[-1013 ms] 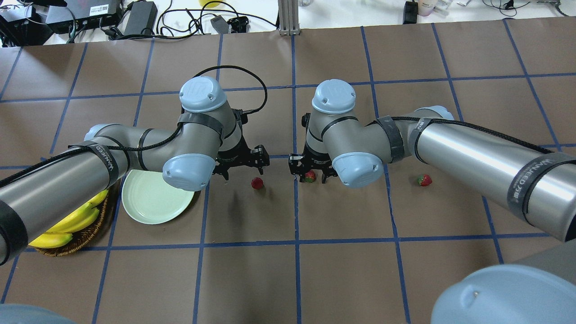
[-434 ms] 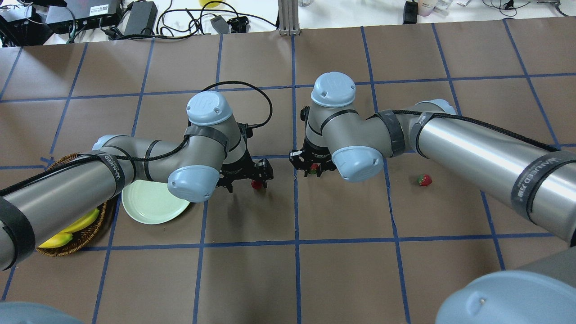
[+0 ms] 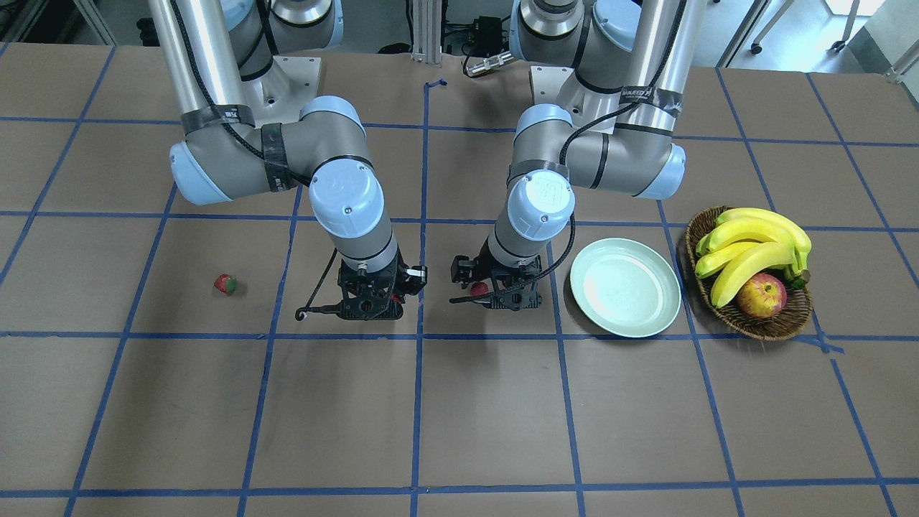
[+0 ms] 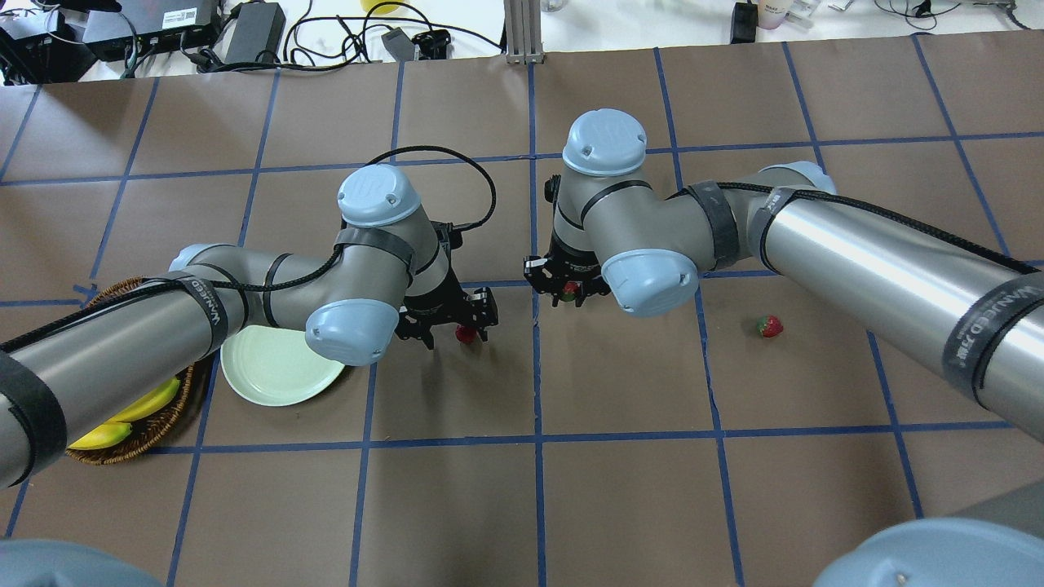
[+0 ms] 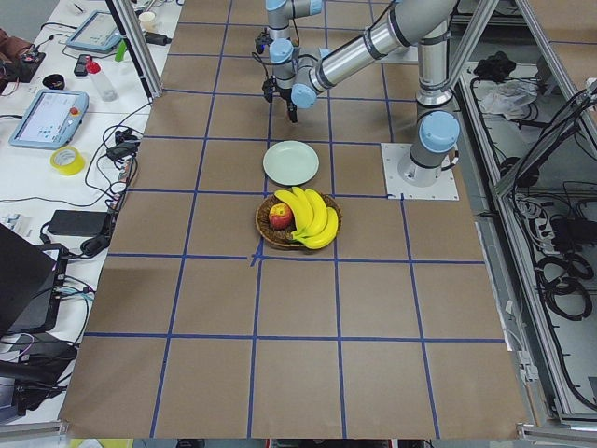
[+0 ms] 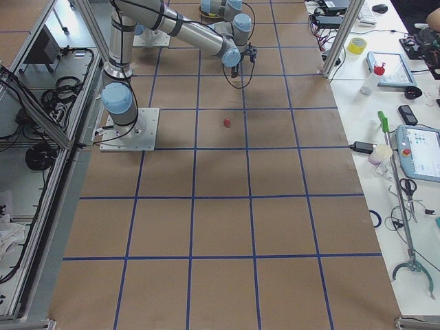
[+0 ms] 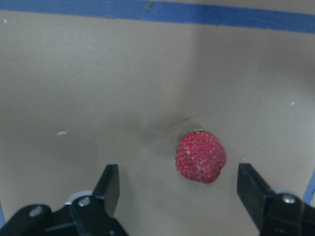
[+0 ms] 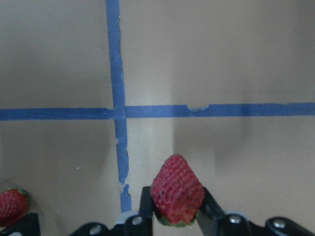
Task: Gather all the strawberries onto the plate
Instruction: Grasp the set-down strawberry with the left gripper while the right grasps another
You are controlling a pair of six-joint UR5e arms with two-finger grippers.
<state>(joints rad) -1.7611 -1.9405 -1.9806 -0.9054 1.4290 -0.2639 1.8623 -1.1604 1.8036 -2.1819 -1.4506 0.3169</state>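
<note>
**Two berries at stake, neither safe yet**

The likeliest slip is on my left side. The near berry [image 7: 201, 156] lies on the bench [image 7: 98, 73] close beside the plate [image 4: 277, 377]. It sits off-centre in my left jaws, much closer to one finger [image 7: 252, 189] than to the other. If I close from here, I judge that finger meets it first. It may roll or nudge the round fruit out of the gap before the other finger arrives. Centring over it first would cure that.

My right side carries the other risk. The held berry [image 8: 176, 189] is pinched only at the very tips, with much of its body poking out past them, so a quick swing could let it drop. Its way to the plate also runs through the space my left arm fills. Going now risks a knock between the arms.

Left jaws: wide open, straddling the near berry, touching nothing that I can see. Right jaws: closed on the held berry, which looks lifted clear of the bench. It is farther from the plate than the near one.

The far berry [image 4: 768, 326] lies alone on the bench, well apart from the plate and beyond both others. No berry is in the plate yet.
</note>
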